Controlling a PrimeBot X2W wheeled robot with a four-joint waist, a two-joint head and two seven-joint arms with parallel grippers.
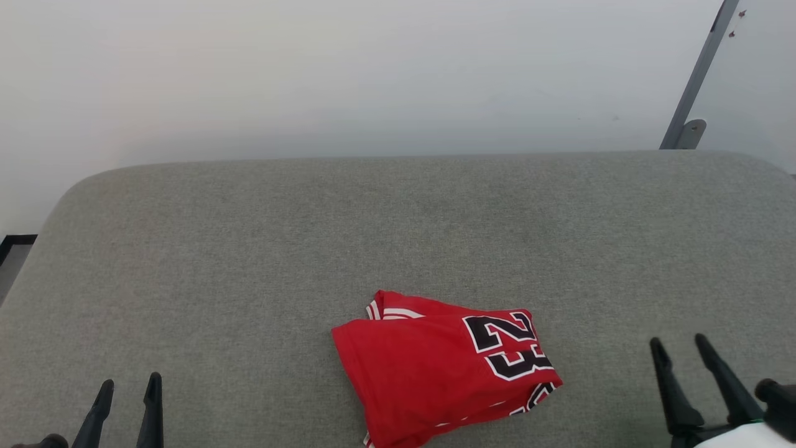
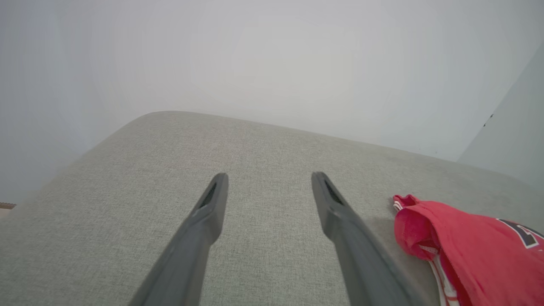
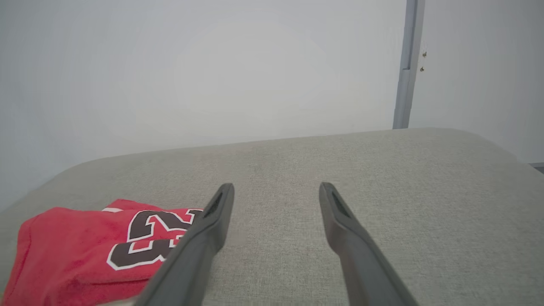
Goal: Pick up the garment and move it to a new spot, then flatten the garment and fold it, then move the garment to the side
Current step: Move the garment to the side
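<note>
One red number-23 jersey [image 1: 435,367], roughly doubled near-centre on grey padded surface [image 1: 249,249], between my left gripper [image 1: 130,381] and right gripper [image 1: 676,340], both spread empty; I judge tidy folding and side-move outstanding.

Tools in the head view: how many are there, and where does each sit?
2. The left tool is at the lower left, the right tool at the lower right, both open and empty, with the garment lying on the grey cushion between them.
</note>
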